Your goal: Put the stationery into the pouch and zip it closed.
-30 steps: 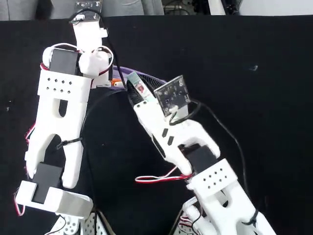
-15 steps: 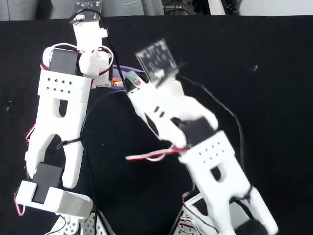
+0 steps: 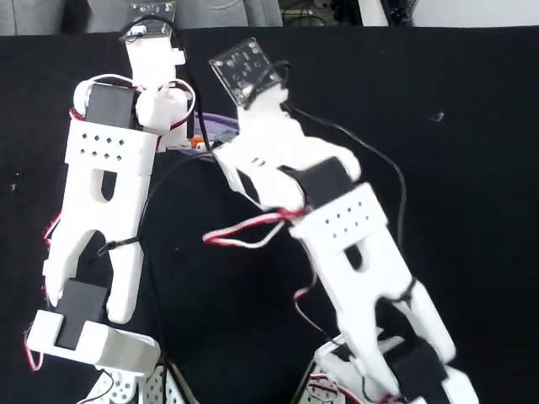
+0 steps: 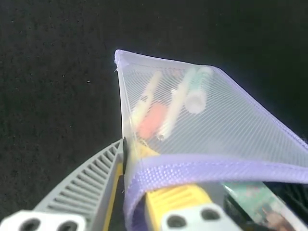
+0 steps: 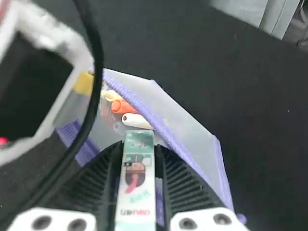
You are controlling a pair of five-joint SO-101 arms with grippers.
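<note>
The translucent pouch (image 4: 226, 130) with a purple zip edge (image 4: 207, 168) is held up above the black table, and several pens (image 4: 168, 103) show through its mesh. My left gripper (image 4: 132, 163) is shut on the pouch's edge at its open end. My right gripper (image 5: 138, 144) is shut on a flat green and white stick (image 5: 137, 178). The stick's tip sits at the pouch's (image 5: 187, 132) mouth, just short of the pens (image 5: 120, 107) inside. In the high view a strip of the pouch (image 3: 217, 126) shows between both arms at the far middle of the table.
The black table (image 3: 455, 151) lies bare to the right and far right. The left arm's white body (image 3: 105, 194) stands along the left side, and its black cable (image 5: 91, 72) crosses close before the right wrist. Grey cloth and other gear (image 3: 337, 10) lie beyond the far edge.
The right arm has swung forward and left toward the pouch, its wrist now over the pouch's mouth. The green stick has gone under the wrist in the high view. The left arm has kept still.
</note>
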